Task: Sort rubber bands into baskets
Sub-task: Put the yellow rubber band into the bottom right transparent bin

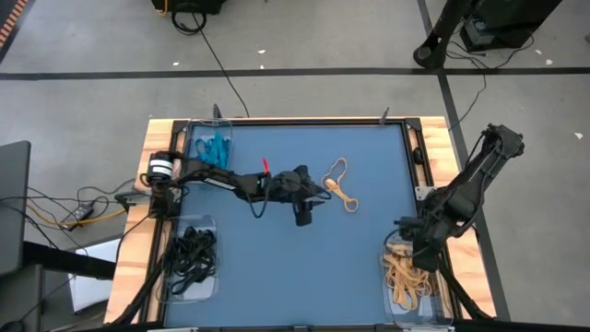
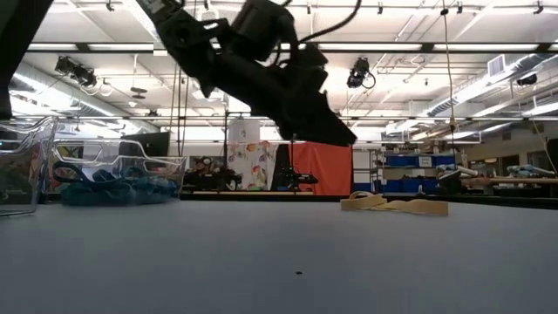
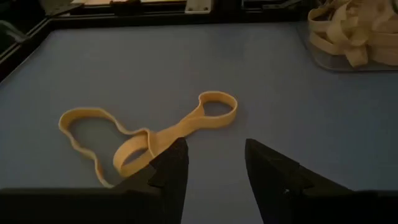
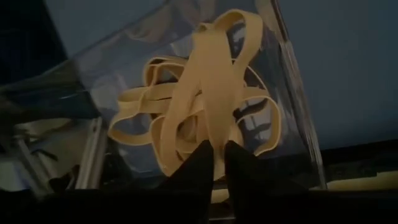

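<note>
A few tan rubber bands (image 3: 155, 134) lie tangled flat on the blue table top (image 1: 277, 267), right of centre (image 1: 339, 184). My left gripper (image 3: 214, 165) hovers open just above and short of them (image 2: 344, 135), touching nothing. My right gripper (image 4: 219, 162) hangs over the clear basket of tan bands (image 1: 408, 277) at the near right, shut on one tan band. A basket of teal bands (image 1: 210, 148) stands at the far left and a basket of black bands (image 1: 191, 261) at the near left. My right gripper pinches one broad tan band (image 4: 214, 124) between its two fingertips. The fingers come from above, pointing steeply down into the basket. The band hangs below them, and its lower loop (image 4: 233, 37) reaches the pile of tan bands in the basket.
A wooden frame (image 1: 138, 231) runs round the table. In the low view a further clear basket (image 2: 22, 166) stands at the left beside the teal one (image 2: 113, 183). The middle and near part of the blue top give free room.
</note>
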